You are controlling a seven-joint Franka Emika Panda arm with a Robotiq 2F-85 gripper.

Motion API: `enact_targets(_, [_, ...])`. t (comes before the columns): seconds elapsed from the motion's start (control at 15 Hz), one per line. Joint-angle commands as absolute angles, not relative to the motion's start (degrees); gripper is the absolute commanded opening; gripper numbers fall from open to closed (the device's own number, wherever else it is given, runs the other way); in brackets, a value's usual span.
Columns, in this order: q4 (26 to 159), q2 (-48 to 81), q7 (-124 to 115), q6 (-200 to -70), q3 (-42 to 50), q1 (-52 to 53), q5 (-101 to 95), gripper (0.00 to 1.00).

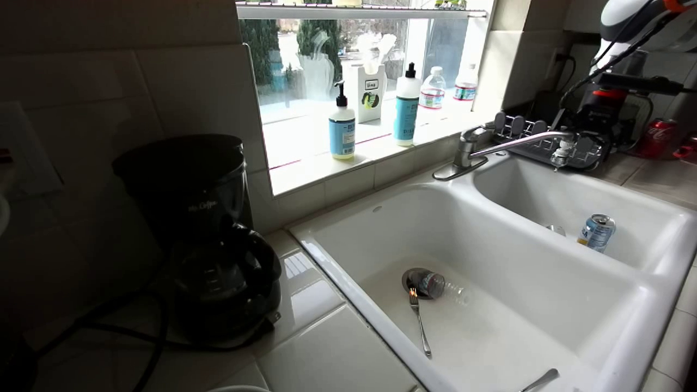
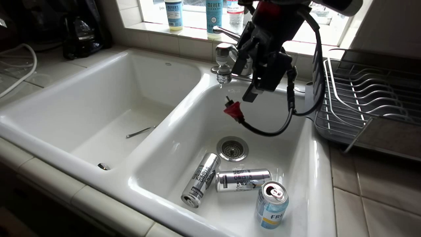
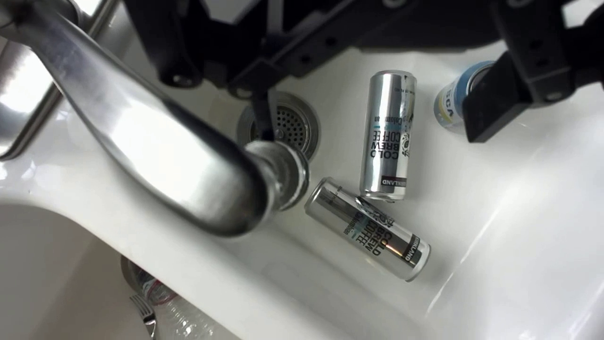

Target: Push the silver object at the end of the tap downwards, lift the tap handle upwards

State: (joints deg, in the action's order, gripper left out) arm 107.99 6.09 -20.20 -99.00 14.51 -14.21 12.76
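Observation:
The silver tap end piece point(image 2: 224, 75) hangs below the tip of the tap spout point(image 3: 155, 141), over the divider side of the basin with the cans. The end piece also shows in the wrist view point(image 3: 288, 177). The tap handle point(image 1: 475, 133) lies low above the tap base; in an exterior view the handle point(image 2: 227, 32) shows behind the spout. My gripper point(image 2: 242, 84) is open and empty, just beside the end piece. In the wrist view one of its fingers point(image 3: 265, 115) overlaps the end piece's edge; I cannot tell whether they touch. The other finger point(image 3: 495, 106) is far apart.
Two silver cans point(image 2: 201, 181) and a blue can point(image 2: 272, 207) are in the basin below. A cable with a red plug point(image 2: 234, 110) hangs beside the gripper. A dish rack point(image 2: 371, 95) stands beside the sink. Soap bottles point(image 1: 342, 130) stand on the sill.

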Motion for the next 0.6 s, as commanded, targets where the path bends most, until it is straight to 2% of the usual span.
enact_targets(0.0, [108.7, 6.3, -20.3, -94.9, 14.2, -13.7, 10.0, 1.0])
enact_targets(0.53, [103.1, 4.1, -22.2, -97.8, 15.8, -15.5, 13.6, 1.0])
